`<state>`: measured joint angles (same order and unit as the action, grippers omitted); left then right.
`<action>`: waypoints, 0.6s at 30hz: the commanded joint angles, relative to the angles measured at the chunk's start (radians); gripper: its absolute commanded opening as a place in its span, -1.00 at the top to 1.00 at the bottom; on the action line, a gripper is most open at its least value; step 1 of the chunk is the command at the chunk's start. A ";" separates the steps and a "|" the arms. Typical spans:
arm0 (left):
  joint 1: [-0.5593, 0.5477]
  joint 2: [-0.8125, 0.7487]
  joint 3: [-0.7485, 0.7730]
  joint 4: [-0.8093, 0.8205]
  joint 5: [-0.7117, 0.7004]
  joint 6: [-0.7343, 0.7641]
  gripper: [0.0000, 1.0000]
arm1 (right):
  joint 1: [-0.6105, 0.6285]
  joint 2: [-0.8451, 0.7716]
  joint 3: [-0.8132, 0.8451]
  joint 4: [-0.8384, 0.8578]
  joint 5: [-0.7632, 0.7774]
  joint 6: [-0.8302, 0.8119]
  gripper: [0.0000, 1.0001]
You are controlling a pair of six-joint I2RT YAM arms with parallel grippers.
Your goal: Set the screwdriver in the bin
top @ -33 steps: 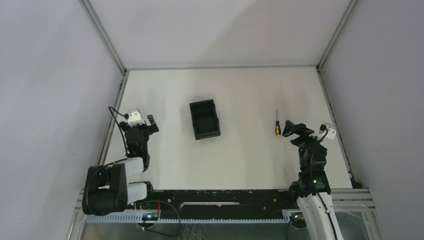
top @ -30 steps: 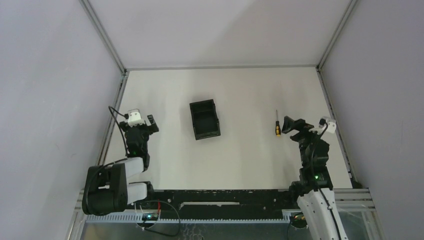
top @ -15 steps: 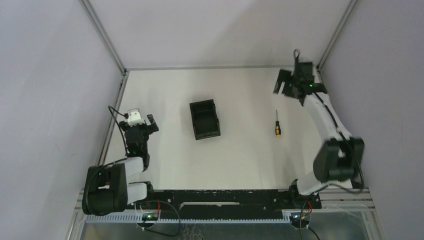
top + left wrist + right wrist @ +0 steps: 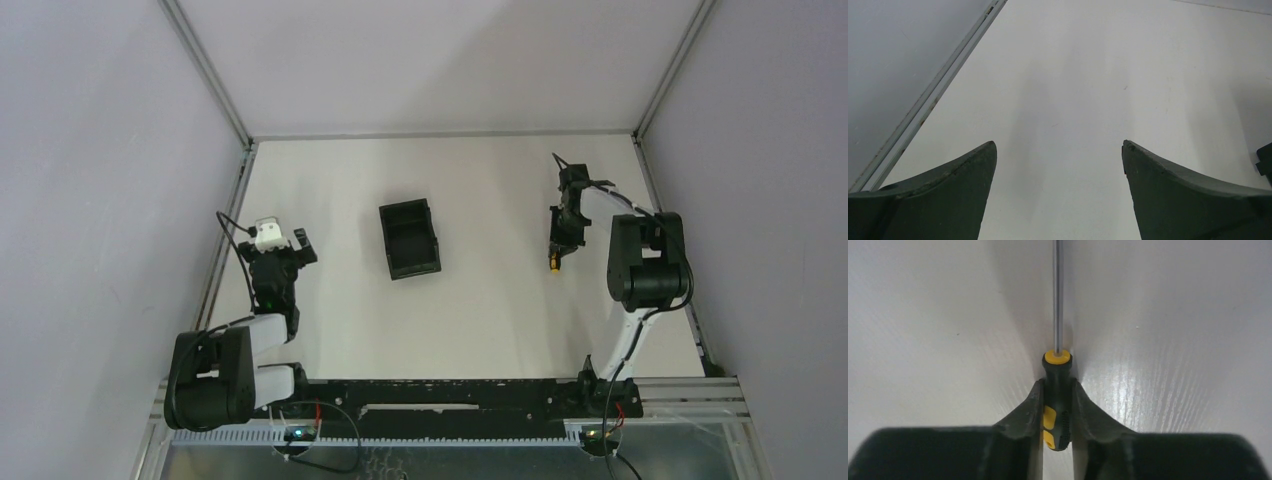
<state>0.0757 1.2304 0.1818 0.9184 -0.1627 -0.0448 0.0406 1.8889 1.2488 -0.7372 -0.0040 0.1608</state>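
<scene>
The screwdriver (image 4: 1057, 369), with a black and yellow handle and a thin metal shaft, lies on the white table at the right. My right gripper (image 4: 1057, 382) is shut on its handle, and the shaft runs on ahead of the fingers (image 4: 1029, 412). From above, the right gripper (image 4: 557, 243) covers most of the screwdriver (image 4: 553, 266), so only its orange end shows. The black bin (image 4: 409, 238) stands apart at the table's middle, well to the left. My left gripper (image 4: 285, 247) rests at the left side, open (image 4: 1058, 150) over bare table.
Metal rails (image 4: 228, 228) and grey walls border the table on the left, right and far sides. The right arm's elbow (image 4: 648, 262) rises beside the right rail.
The right arm swung from its near-right rest up to the far right corner, then came down onto the screwdriver, and its jaws closed on the handle. The left arm has not moved.
</scene>
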 commanded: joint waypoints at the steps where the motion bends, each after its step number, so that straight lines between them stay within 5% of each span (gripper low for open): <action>1: -0.007 0.000 0.055 0.039 -0.010 0.013 -1.00 | 0.002 0.026 -0.005 0.020 -0.009 -0.010 0.88; 2: -0.007 0.000 0.055 0.039 -0.009 0.013 -1.00 | 0.005 0.010 -0.004 0.014 0.000 -0.011 1.00; 18: -0.007 -0.001 0.055 0.039 -0.011 0.014 -1.00 | 0.039 -0.177 0.437 -0.533 0.062 -0.010 1.00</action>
<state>0.0757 1.2304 0.1852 0.9184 -0.1627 -0.0448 0.0643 1.7504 1.6188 -1.1290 0.0227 0.1387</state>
